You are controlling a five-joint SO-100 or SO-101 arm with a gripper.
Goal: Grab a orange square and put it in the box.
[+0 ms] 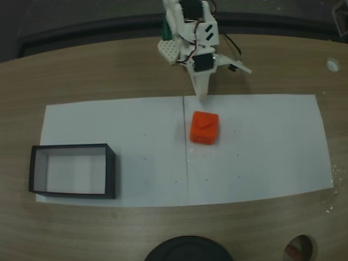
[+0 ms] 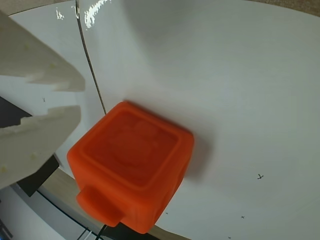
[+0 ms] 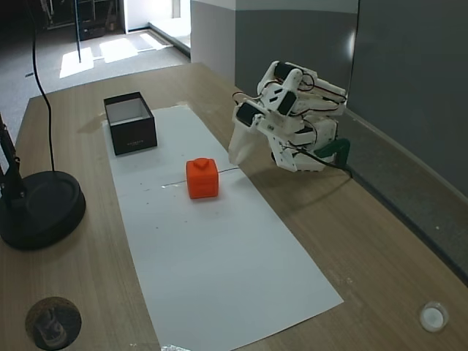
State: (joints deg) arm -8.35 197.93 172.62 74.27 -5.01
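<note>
While the small bright orange-red cube (image 1: 204,128) with a raised bump on top sits free on the white paper sheet (image 1: 261,147) covering the wooden bench (image 1: 109,70), the white arm's fingers (image 1: 202,93) hover just behind it near the sheet's far edge, not touching it. In the wrist view the fingers (image 2: 40,127) show at left, beside the cube (image 2: 132,167), slightly apart with a narrow gap between them. Well apart, the shallow black-walled box (image 1: 72,171) rests at the paper's left end in a fixed view.
</note>
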